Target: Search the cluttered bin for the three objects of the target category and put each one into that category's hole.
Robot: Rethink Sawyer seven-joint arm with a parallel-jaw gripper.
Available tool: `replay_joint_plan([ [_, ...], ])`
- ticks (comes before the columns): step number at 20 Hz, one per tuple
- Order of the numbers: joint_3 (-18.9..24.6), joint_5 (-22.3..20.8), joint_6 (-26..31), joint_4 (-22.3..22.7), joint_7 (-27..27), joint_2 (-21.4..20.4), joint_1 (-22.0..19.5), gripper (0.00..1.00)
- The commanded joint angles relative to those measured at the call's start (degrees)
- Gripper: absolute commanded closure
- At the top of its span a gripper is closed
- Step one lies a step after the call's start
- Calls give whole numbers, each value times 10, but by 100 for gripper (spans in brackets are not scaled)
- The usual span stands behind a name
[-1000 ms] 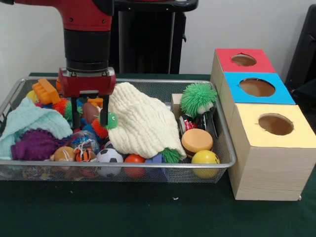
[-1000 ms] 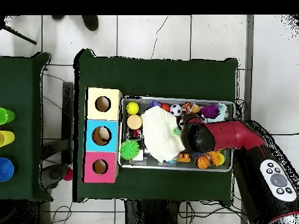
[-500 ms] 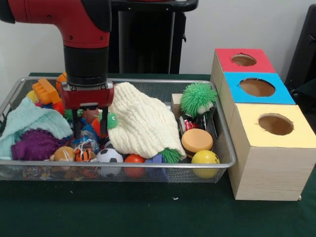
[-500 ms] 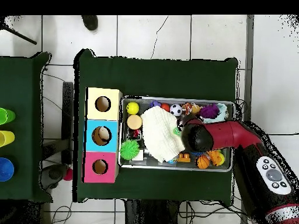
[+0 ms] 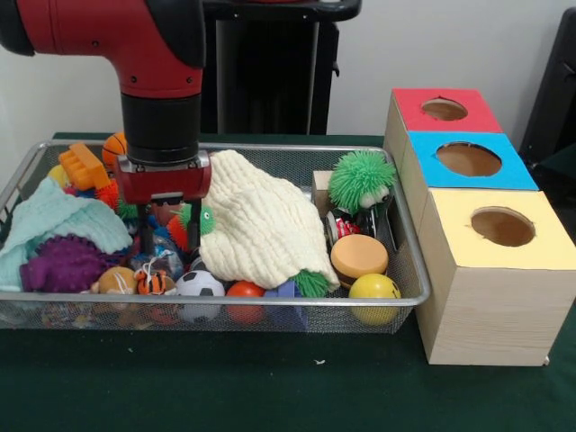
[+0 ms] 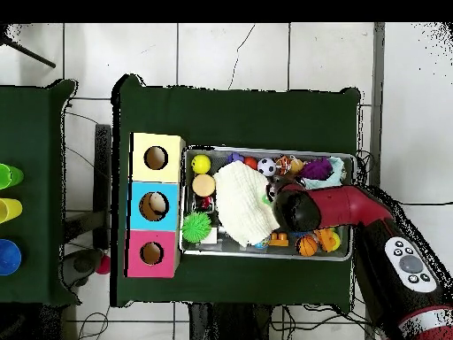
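The silver wire-mesh bin (image 5: 225, 301) is full of toys and cloths; it also shows in the overhead view (image 6: 265, 150). My gripper (image 5: 169, 241) is open. Its fingers (image 5: 146, 238) reach down into the clutter at the bin's left-middle, beside the cream cloth (image 5: 261, 225). A glinting bluish lump (image 5: 153, 258) lies just below the fingertips; I cannot tell what it is. No clearly silvery metal item shows. The round hole in the blue-topped box (image 5: 468, 159) is right of the bin and is open; it also shows in the overhead view (image 6: 154, 205). In the overhead view the arm's wrist (image 6: 296, 208) hides the gripper.
The red-topped box (image 5: 444, 109) and the yellow-topped box (image 5: 502, 226) flank the blue one. In the bin are a green spiky ball (image 5: 360, 180), an orange disc (image 5: 358, 256), a yellow ball (image 5: 373, 290), a mint cloth (image 5: 54, 220) and a purple spiky ball (image 5: 63, 264).
My gripper has sunk lower into the bin's clutter and shifted slightly toward the camera in the front view. Its fingers have stayed the same distance apart.
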Motion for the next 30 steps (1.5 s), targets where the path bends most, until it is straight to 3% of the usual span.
replay_joint_plan([
  [1,-41,-49,69,-20,-61,6,24,0],
  [9,-61,-79,54,-17,-82,-2,35,0],
  [17,-69,-101,35,-18,-71,4,32,0],
  [30,-72,-95,11,-30,-27,20,39,0],
])
